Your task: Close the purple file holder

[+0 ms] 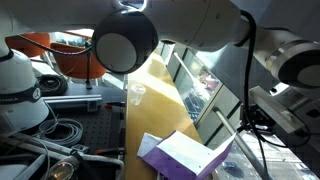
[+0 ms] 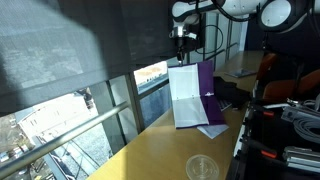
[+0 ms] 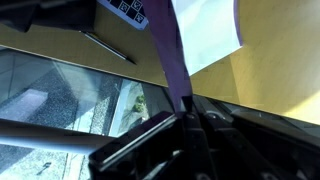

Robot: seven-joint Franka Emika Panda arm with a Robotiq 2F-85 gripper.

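Observation:
The purple file holder (image 2: 205, 95) stands open on the yellow table. Its cover flap is held upright, with white paper (image 2: 186, 98) showing against it and its base (image 2: 211, 129) lying flat. My gripper (image 2: 181, 38) is above it, shut on the flap's top edge. In the wrist view the purple flap (image 3: 172, 55) runs edge-on down into my jaws (image 3: 185, 108), with white paper (image 3: 205, 30) beside it. In an exterior view the holder (image 1: 152, 150) lies at the bottom with white sheets (image 1: 190, 155); the gripper shows at the right there.
A clear plastic cup (image 2: 202, 167) stands on the table (image 2: 160, 150) near its front; it also shows in an exterior view (image 1: 137, 95). A dark keypad-like object (image 3: 128, 8) and a thin pen (image 3: 108, 47) lie near the window. Cables and equipment (image 1: 50, 130) crowd one side.

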